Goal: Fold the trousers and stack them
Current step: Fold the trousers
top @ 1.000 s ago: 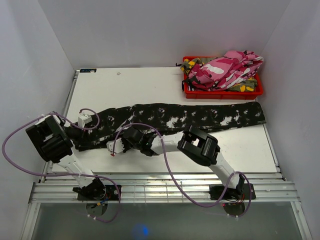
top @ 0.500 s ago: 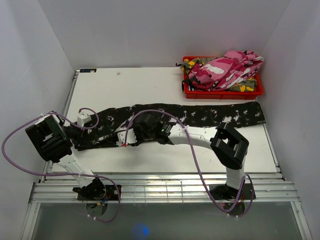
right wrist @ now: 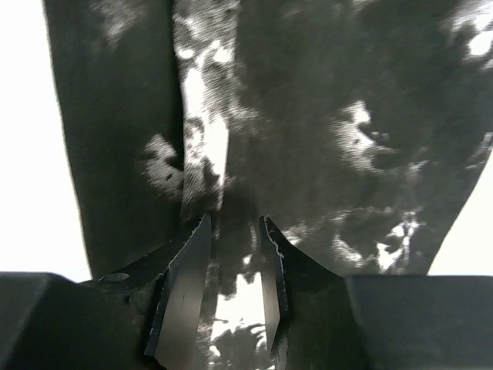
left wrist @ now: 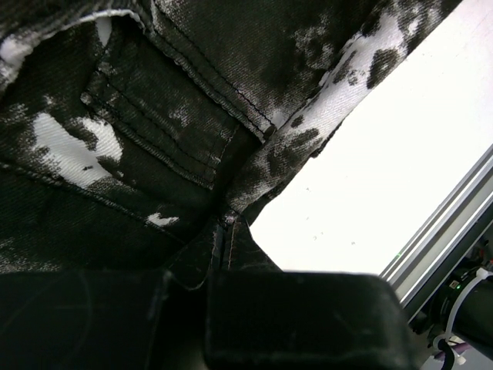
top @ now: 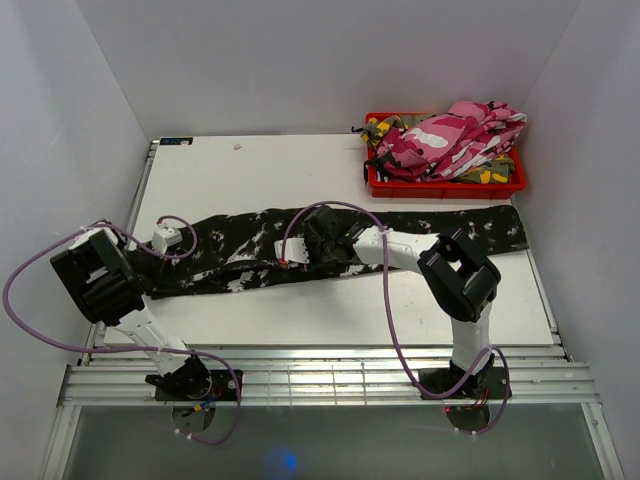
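Note:
The black trousers with white splotches (top: 450,228) lie stretched out across the table from left to right. At their left end my left gripper (top: 160,262) is shut on the dark seamed cloth (left wrist: 177,154); its jaws (left wrist: 192,281) are closed with fabric pinched between them. My right gripper (top: 312,243) hovers low over the middle of the trousers (right wrist: 347,116). Its two fingers (right wrist: 189,285) stand apart in the right wrist view, with flat cloth showing in the gap (right wrist: 233,225) and nothing gripped.
A red bin (top: 445,190) at the back right holds pink-white camouflage trousers (top: 455,135) on top of green-yellow ones (top: 497,166). Bare white table (top: 300,170) lies behind the black pair, and a metal rail (top: 300,375) runs along the near edge.
My right gripper opened and travelled right and away from me along the trousers, from their near-left part to the middle. The left gripper kept its hold.

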{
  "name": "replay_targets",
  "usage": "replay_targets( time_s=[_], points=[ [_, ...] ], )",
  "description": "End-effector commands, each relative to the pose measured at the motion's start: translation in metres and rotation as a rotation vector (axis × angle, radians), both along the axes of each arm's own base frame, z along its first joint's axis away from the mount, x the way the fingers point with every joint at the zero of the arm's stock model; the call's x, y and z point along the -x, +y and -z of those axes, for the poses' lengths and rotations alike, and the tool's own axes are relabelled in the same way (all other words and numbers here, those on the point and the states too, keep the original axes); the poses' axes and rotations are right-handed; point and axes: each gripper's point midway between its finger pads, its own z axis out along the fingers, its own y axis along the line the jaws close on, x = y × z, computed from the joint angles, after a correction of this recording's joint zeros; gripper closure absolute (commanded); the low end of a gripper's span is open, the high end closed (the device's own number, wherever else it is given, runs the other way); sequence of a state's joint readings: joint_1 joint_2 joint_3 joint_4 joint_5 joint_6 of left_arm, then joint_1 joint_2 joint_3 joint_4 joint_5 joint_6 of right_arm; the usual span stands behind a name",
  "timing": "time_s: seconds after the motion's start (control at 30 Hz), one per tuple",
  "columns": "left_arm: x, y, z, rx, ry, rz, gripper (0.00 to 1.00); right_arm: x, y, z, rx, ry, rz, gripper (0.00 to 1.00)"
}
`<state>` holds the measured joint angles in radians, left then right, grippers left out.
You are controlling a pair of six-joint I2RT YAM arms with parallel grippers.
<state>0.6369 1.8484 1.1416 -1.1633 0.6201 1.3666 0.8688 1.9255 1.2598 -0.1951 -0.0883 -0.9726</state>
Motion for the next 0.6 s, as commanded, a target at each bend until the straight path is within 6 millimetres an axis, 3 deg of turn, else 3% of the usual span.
replay_targets(
  time_s=[0.0, 0.2, 0.47, 0.57],
  points=[
    [-0.021, 0.035, 0.000, -0.157, -0.101, 0.038, 1.00, 0.009, -0.001, 0.006, 0.016, 0.035, -0.045, 0.62],
    [-0.023, 0.038, 0.000, -0.164, -0.103, 0.037, 1.00, 0.014, -0.009, 0.015, 0.043, 0.061, -0.056, 0.60],
    [-0.021, 0.038, 0.000, -0.166, -0.101, 0.041, 1.00, 0.014, -0.019, 0.006, 0.037, 0.065, -0.050, 0.61],
    [-0.022, 0.037, 0.000, -0.158, -0.100, 0.042, 1.00, 0.013, -0.027, 0.012, 0.061, 0.067, -0.053, 0.61]
  ],
)
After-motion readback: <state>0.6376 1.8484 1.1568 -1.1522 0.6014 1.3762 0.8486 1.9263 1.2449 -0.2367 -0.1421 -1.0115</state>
